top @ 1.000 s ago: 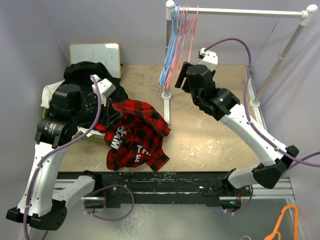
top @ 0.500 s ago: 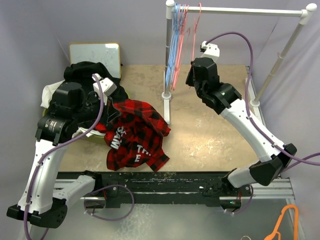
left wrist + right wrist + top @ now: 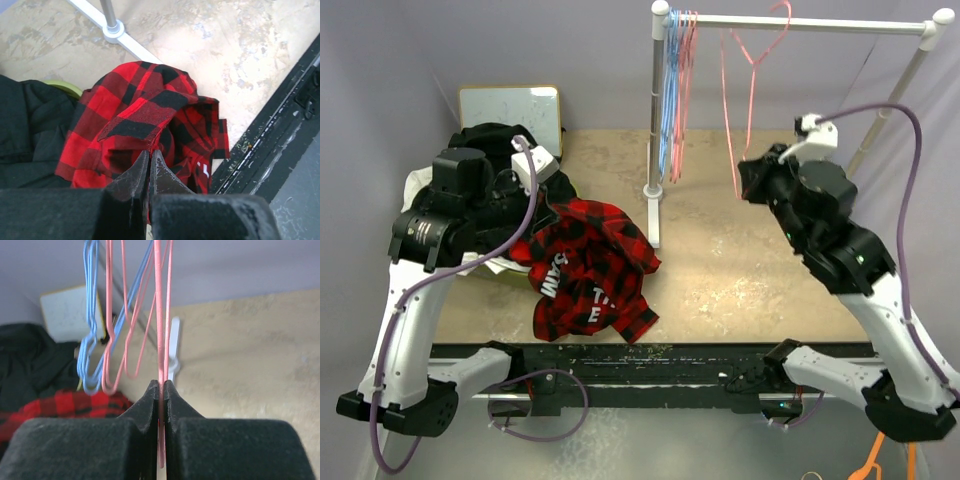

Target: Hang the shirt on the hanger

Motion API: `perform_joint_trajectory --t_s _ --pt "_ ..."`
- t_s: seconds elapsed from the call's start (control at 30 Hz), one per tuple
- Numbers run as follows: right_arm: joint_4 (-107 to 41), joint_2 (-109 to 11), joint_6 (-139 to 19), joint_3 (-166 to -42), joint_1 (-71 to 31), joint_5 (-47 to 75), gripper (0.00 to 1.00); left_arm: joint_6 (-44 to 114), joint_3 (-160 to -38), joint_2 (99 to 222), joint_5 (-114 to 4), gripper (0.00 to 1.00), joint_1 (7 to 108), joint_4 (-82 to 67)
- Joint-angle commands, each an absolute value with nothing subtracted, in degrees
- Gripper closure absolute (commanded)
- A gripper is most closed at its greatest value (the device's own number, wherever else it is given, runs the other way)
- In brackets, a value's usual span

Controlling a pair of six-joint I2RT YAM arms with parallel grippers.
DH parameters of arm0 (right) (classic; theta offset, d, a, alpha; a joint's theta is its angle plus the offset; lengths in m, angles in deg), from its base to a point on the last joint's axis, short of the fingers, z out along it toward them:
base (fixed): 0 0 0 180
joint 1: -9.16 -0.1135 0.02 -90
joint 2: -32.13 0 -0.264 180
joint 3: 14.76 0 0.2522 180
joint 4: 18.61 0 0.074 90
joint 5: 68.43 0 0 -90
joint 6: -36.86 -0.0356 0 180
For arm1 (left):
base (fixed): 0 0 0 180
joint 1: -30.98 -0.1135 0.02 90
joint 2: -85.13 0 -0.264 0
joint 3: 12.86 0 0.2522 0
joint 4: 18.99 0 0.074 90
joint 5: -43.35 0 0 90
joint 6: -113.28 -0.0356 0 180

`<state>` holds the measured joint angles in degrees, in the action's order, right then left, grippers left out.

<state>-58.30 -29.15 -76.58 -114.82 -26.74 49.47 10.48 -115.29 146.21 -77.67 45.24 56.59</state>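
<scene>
The right claw (image 3: 161,389) is clamped on a wire of the hanger (image 3: 159,315), which is lifted hook-up off the rail (image 3: 820,22), its length running down to the claw. The left claw (image 3: 149,159) is shut on nothing above the shirt (image 3: 590,265), crumpled on the tabletop (image 3: 740,270), stretching toward the near edge.

Your red-black check flannel shirt (image 3: 590,265) lies crumpled, lettering up; thin pale-pink wire hanger (image 3: 729,120) hangs tilted off the rail (image 3: 840,24).
</scene>
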Motion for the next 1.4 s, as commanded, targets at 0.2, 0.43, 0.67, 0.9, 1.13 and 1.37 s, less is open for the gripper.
perform_joint_trajectory --t_s 0.2,0.43,0.67,0.9,1.13,1.37 --pt "-77.6 -6.6 -92.0 -98.3 -26.8 28.1 1.0 12.4 -120.5 151.8 -69.1 1.0 45.3 49.2" --pt "-83.8 4.2 -95.6 -94.6 -26.6 12.6 1.0 11.4 -122.4 156.4 -65.0 1.0 46.7 48.7" --pt "-78.1 9.2 -97.6 -88.7 -26.7 -2.4 1.0 12.6 -120.4 157.8 -57.2 1.0 53.6 46.4" --pt "-75.5 8.5 -96.0 -89.5 -26.7 -7.5 1.0 14.6 -121.3 159.3 -56.7 1.0 56.1 46.4" --pt "-78.8 8.0 -93.4 -94.2 -26.7 -5.9 1.0 13.0 -120.3 158.3 -52.7 1.0 56.1 45.8" --pt "-84.1 6.8 -90.9 -98.8 -26.7 -3.1 1.0 11.4 -116.8 156.7 -49.7 1.0 56.1 44.6"
